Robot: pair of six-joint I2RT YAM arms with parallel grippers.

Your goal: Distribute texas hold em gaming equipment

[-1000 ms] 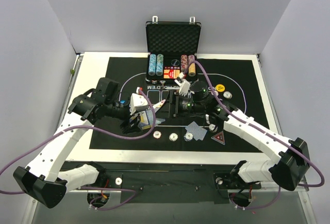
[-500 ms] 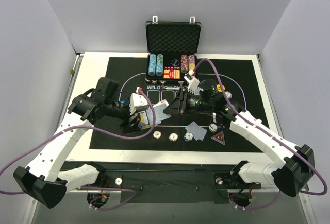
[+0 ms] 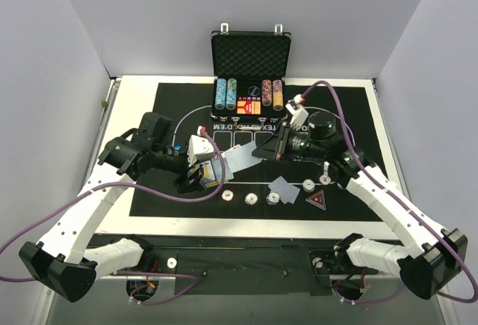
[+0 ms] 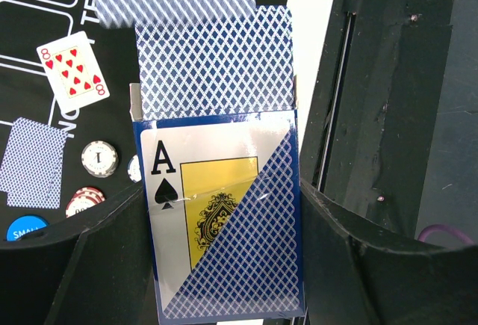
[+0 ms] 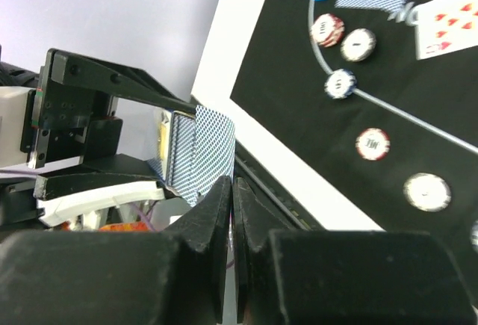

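Observation:
My left gripper (image 3: 203, 172) is shut on the deck (image 4: 224, 228), a box printed with an ace of spades, held above the mat's left part; blue-backed cards (image 4: 213, 63) stick out of its open end. My right gripper (image 3: 263, 149) is shut on one blue-backed playing card (image 3: 240, 159), held just right of the deck. In the right wrist view that card (image 5: 203, 153) runs edge-on into the closed jaws of the right gripper (image 5: 234, 187). Striped poker chips (image 3: 253, 199) lie in a row on the mat's near part, beside face-down cards (image 3: 284, 188) and the black-red triangular marker (image 3: 317, 199).
The open black case (image 3: 250, 56) with chip columns stands at the mat's far edge. The black mat (image 3: 351, 108) with white lettering covers the white table. A face-up red eight (image 4: 72, 71) and a blue disc (image 4: 26, 228) lie on the mat below the deck.
My right gripper closed on a card at the deck's open end and pulled back to the right, drawing the card out. The left arm stayed still with the deck.

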